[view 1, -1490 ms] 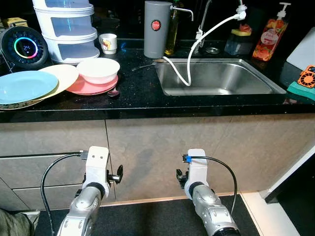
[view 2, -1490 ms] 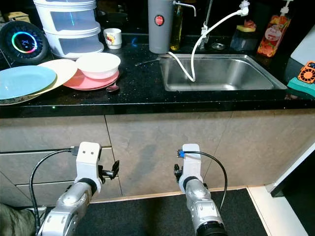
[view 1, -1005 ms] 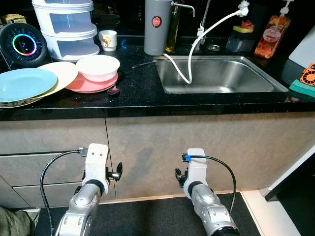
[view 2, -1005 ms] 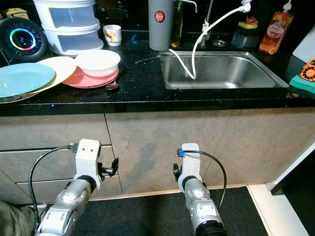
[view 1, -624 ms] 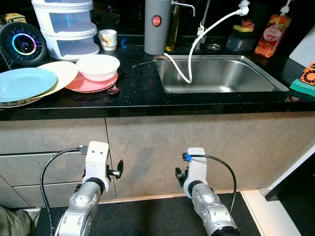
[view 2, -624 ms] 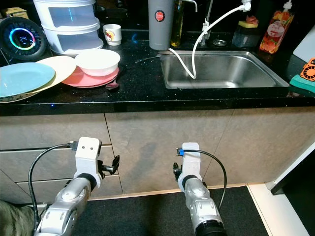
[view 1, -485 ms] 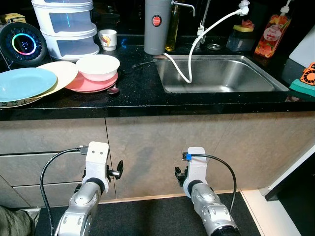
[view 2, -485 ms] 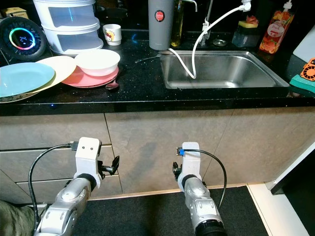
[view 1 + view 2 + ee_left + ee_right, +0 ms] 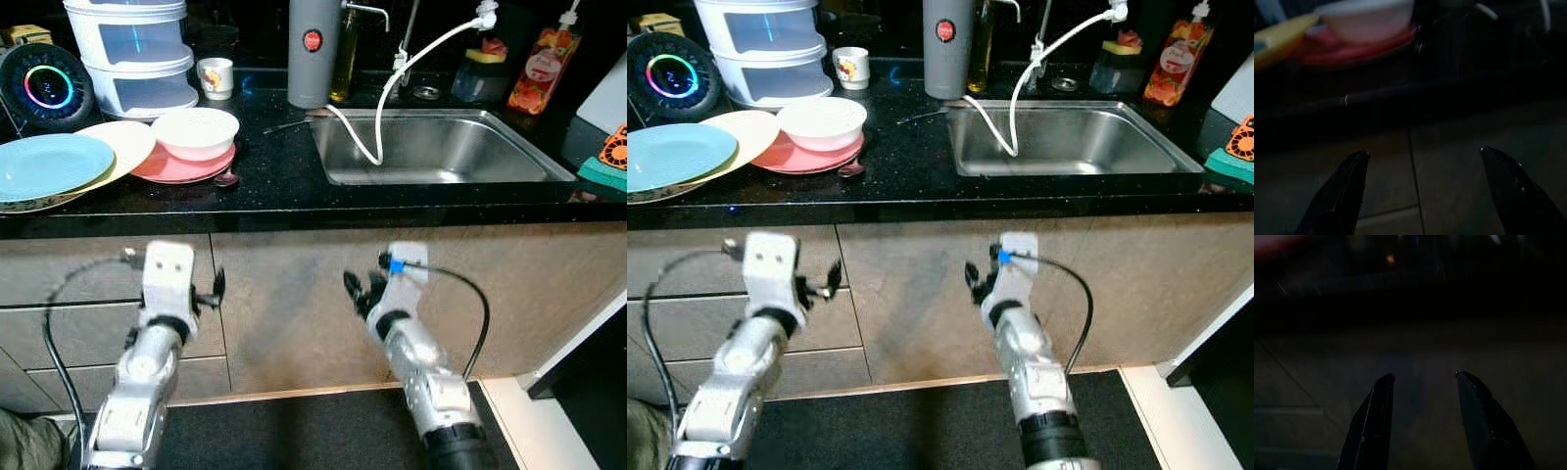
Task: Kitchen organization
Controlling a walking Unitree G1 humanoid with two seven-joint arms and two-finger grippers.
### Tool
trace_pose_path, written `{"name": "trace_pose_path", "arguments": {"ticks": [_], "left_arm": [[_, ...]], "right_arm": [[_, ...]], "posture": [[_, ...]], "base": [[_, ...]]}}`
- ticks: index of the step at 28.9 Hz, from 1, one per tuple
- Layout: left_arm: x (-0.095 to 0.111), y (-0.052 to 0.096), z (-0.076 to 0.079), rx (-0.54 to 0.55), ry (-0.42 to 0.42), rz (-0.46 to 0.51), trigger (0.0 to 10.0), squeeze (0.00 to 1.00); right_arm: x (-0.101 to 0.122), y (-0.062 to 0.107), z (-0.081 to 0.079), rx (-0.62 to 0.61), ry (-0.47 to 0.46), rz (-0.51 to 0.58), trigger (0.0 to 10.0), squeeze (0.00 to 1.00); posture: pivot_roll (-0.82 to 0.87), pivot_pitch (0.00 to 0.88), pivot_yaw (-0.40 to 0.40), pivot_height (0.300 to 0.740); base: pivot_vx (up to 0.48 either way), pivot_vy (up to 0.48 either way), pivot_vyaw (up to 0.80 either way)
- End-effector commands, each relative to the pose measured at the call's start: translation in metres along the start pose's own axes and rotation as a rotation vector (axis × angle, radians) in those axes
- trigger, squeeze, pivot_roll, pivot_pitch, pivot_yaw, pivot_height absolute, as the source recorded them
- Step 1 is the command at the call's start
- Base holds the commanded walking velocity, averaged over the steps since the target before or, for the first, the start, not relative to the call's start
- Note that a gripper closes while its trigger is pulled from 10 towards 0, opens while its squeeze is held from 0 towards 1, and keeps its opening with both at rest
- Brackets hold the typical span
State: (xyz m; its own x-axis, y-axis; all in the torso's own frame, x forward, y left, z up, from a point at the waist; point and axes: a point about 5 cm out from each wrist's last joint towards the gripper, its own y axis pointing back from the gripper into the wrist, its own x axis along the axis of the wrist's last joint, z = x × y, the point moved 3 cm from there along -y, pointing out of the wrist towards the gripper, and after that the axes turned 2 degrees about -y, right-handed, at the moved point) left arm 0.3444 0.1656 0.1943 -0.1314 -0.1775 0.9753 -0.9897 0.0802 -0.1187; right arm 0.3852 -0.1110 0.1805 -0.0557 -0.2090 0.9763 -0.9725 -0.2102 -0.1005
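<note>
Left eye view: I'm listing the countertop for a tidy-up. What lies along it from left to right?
Light blue plate → white bowl on a pink plate → grey cylindrical canister → stainless steel sink → orange soap bottle.

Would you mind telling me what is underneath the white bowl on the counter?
The white bowl sits on a pink plate, whose rim shows around it. The plate's middle is covered by the bowl, so anything between them cannot be seen.
</note>
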Motion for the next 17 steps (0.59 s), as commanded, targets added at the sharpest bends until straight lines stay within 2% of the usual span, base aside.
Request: {"name": "trace_pose_path", "arguments": {"ticks": [1,2,6,10,17], "left_arm": [[0.004,-0.002,0.002,-0.022,-0.023,-0.005,10.0,0.0],[0.007,-0.004,0.004,-0.03,-0.029,-0.002,10.0,0.0],[0.011,-0.006,0.006,-0.037,-0.022,0.006,10.0,0.0],[0.014,-0.005,0.01,-0.051,-0.008,0.011,10.0,0.0],[0.015,-0.005,0.007,-0.046,-0.006,0.007,10.0,0.0]], "right_arm": [[0.013,-0.004,0.0,0.006,0.005,0.02,10.0,0.0],[0.021,-0.007,0.0,0.006,0.019,0.031,10.0,0.0],[0.031,-0.011,0.0,0.013,0.051,0.046,10.0,0.0],[0.038,-0.013,-0.001,0.012,0.046,0.064,10.0,0.0],[0.036,-0.013,-0.002,0.008,0.025,0.058,10.0,0.0]], "posture": [[0.01,0.105,-0.014,0.74],[0.01,0.104,-0.013,0.74],[0.01,0.105,-0.011,0.74],[0.01,0.105,-0.011,0.74],[0.01,0.108,-0.015,0.74]], "base": [[0.0,0.0,0.0],[0.0,0.0,0.0],[0.0,0.0,0.0],[0.0,0.0,0.0],[0.0,0.0,0.0]]}}
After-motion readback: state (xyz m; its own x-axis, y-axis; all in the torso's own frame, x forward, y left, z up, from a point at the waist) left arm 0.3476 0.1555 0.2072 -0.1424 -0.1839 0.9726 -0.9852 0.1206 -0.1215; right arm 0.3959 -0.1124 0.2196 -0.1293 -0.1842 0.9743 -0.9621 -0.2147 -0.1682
